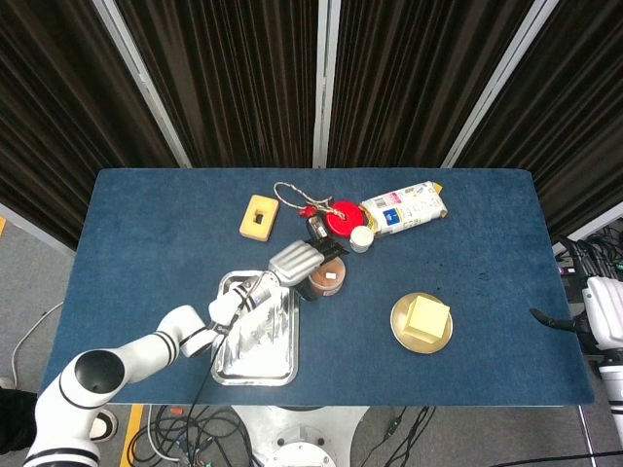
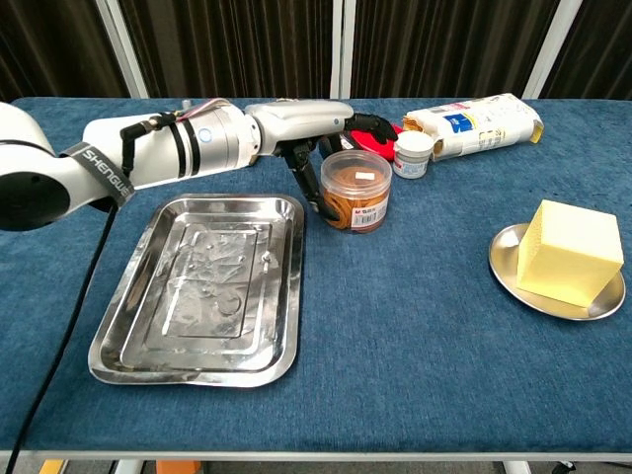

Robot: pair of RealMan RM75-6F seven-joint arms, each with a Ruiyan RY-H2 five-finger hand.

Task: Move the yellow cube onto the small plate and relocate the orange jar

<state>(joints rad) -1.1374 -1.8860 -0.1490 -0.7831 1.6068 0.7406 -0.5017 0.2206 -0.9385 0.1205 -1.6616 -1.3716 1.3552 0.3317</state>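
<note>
On your counter [image 2: 415,326], the tray [image 2: 202,286] lies left of the jar [image 2: 356,191], your left hand [image 2: 311,123] just beside the jar. The cube [image 2: 569,252] sits on the small plate [image 2: 513,272] at right. Behind the jar stand a small tub [image 2: 413,154] and a bag [image 2: 479,123].

L hand [image 2: 318,128] reaching fwd, fingers spread, holding nothing; R hand [image 1: 596,319] raised at far right edge

The yellow cube [image 2: 570,251] is sitting on the small plate [image 2: 509,268] — a round, metallic dish lying near the table's right side — and is filling most of it. The orange jar [image 2: 356,190] is standing upright mid-table — clear-walled, showing orange contents, wearing a lid with a white label — well apart from the plate.
</note>
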